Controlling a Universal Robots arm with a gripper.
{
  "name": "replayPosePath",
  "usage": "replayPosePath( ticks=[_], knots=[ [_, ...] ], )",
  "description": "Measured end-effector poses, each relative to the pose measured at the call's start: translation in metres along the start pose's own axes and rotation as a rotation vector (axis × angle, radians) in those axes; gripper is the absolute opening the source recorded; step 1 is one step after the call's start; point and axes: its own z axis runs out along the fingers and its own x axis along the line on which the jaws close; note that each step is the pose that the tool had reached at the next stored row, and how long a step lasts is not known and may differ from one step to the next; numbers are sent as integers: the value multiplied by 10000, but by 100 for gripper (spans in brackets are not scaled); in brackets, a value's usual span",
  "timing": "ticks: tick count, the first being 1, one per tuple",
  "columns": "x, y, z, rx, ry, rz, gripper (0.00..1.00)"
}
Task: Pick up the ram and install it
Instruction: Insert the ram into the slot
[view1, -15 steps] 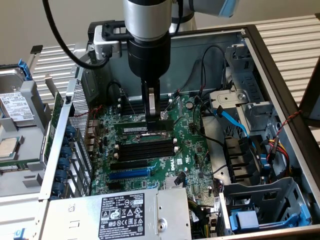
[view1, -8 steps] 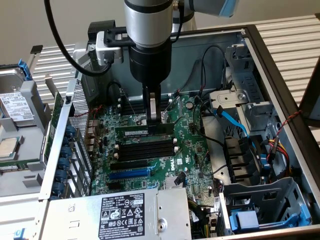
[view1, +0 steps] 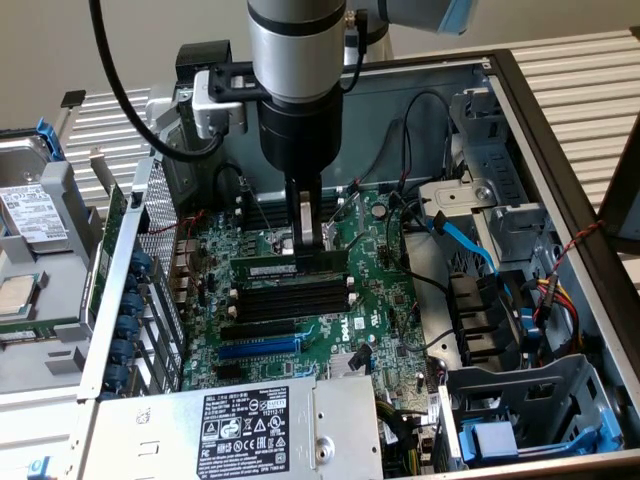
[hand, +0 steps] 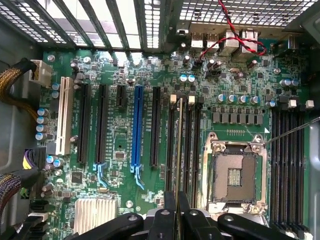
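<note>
— where's the ram (view1: 268, 266) just now?
— pinched between the jaws, on its thin edge. they're pressed in on it about mid-length, and the stick runs out to either side of them, along the bank of black memory slots (view1: 292, 300) directly beneath. from the wrist camera the ram (hand: 178, 150) is edge-on, running straight out from between the jaws over one slot.
— is it seated?
— can't tell from where i stand. it looks lined up with an inner slot of the bank, either low over it or just touching.
— so what could spoil it?
— alignment first, i'd say. if the stick is a shade off the slot's line, or tilted end to end, a push would jam one corner and strain the board or the slot. the notch has to match the key too, and i can't see either.
— and the latches (hand: 173, 99)?
— pale tabs at the end of the slots far from the jaws. i can't make out whether they're swung open. if they're shut, the ram would ride on them instead of dropping in.
— anything close by?
— the open cpu socket (hand: 235, 175) is just beside the jaws, past the slots, so a sideways slip could reach its contacts. black cables (view1: 405, 215) hang near the jaws as well. and the hold is narrow, so under a hard press the stick might pivot between them.
</note>
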Motion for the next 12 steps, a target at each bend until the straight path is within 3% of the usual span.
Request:
replayPosePath(
  ticks=[2, 12],
  knots=[
    [-2, 2, 4, 25, 1, -68, 13],
    [-28, 4, 7, 26, 10, -112, 13]
  ],
)
